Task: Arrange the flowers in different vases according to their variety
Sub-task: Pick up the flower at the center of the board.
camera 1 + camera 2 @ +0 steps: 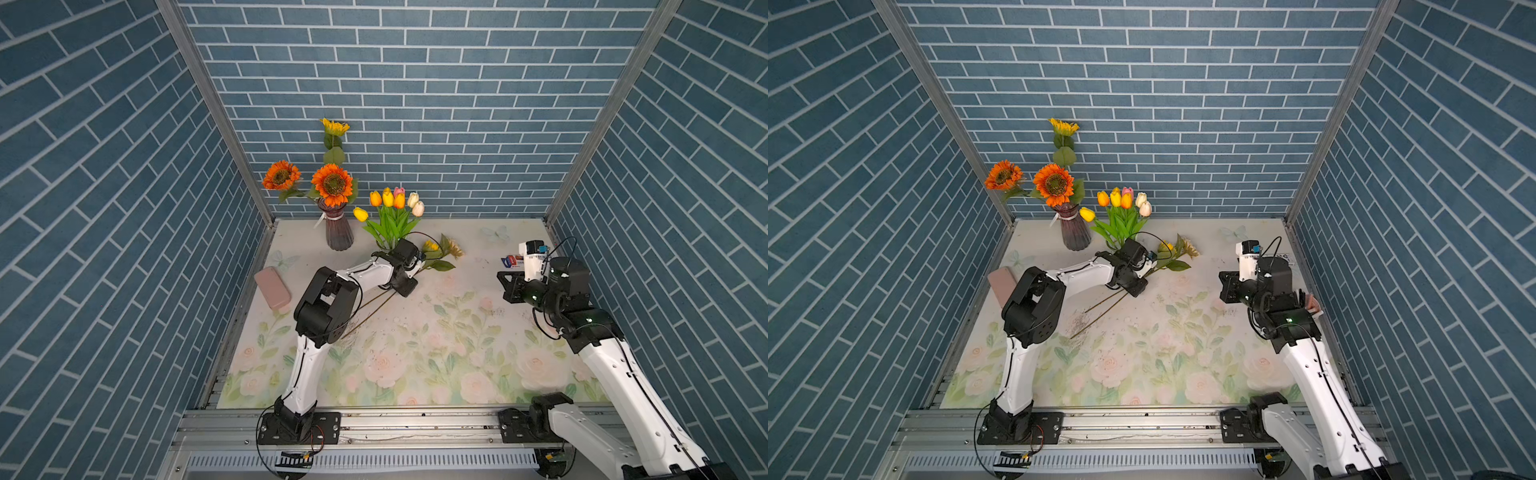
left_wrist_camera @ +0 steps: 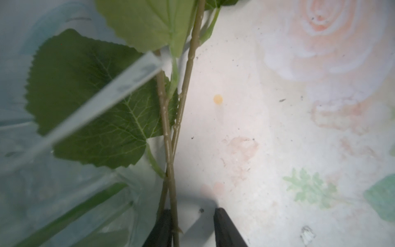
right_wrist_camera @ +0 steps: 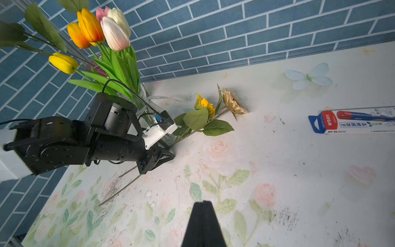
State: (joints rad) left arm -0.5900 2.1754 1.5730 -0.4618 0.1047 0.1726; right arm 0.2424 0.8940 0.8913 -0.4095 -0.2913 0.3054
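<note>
Right pincer (image 3: pixel 203 216) sits nearest my lens, fingers pressed together, empty above the worktop (image 3: pixel 277 160). I see the left pincer (image 2: pixel 192 226) parted around the stems of two loose sunflowers (image 3: pixel 205 104) lying beside the clear vase (image 3: pixel 143 94) of tulips (image 3: pixel 102 32); the stems lie against one finger, the other stands clear. Three other sunflowers (image 1: pixel 332 185) stand in the purple vase (image 1: pixel 338 232).
</note>
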